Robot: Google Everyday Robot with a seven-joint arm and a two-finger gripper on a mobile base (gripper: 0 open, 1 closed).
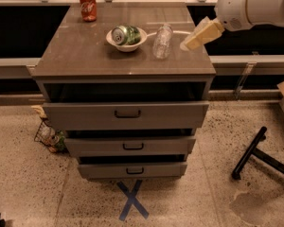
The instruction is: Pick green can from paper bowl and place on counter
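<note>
1. As far as the one camera view shows, the small green aluminium drink can with silver ends (126, 35) lies on its side inside the shallow round white paper bowl (132, 47). The bowl stands on the glossy grey-brown rectangular counter (85, 56), toward the back and near the middle.
2. In the same view, the pale cream gripper (189, 42) on the white robot arm (255, 4) hangs over the right edge of the counter. It points down and to the left and is well apart from the bowl. I cannot tell whether it is spread or pressed together, and I see nothing carried in it.
3. A clear plastic bottle (162, 41) lies between the gripper and the bowl, just beside the bowl's right rim. A red cola can (88, 5) stands upright at the back left corner, well apart from both.
4. I judge that the step in hand is the approach to the can, so the task is only at its beginning.
5. To do it well, the gripper should pass above the bottle and not push through it, because such a light bottle probably rolls easily.
6. It should then come down from above and close across the round body of the can, not over its ends.
7. The paper bowl looks light and may slide or rise together with the can, so a slow, straight lift seems safest.
8. The bare front left part of the counter looks like a good place to put the can down.
</note>
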